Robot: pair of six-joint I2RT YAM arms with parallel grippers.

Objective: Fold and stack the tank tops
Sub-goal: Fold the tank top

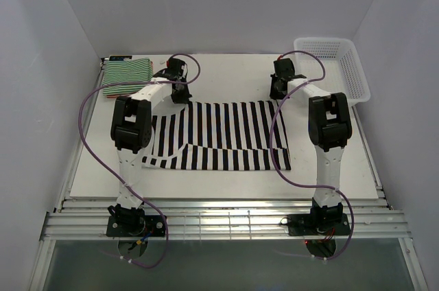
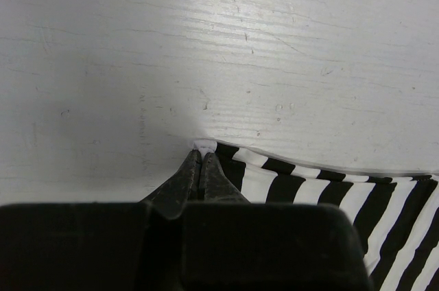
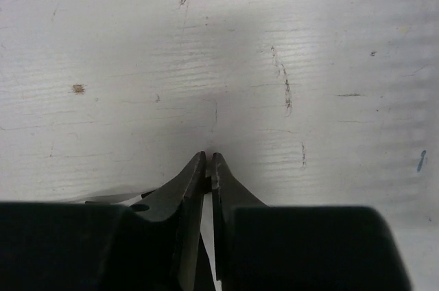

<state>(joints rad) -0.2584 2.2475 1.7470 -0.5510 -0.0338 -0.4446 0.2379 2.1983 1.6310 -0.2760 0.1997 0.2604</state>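
The black-and-white striped tank top [image 1: 226, 133] lies spread flat across the middle of the table. At its far left corner my left gripper [image 1: 182, 97] is shut, and the left wrist view shows its tips [image 2: 204, 148] pinching the white hem of the cloth [image 2: 322, 184]. My right gripper [image 1: 277, 95] is at the far right corner. In the right wrist view its tips [image 3: 208, 156] are closed to a thin slit with a strip of the cloth [image 3: 206, 250] between them. A green-and-white tank top [image 1: 127, 75] lies folded at the back left.
A white lattice basket [image 1: 343, 64] stands at the back right corner. White walls close in the table on three sides. Purple cables loop from both arms over the cloth and the table.
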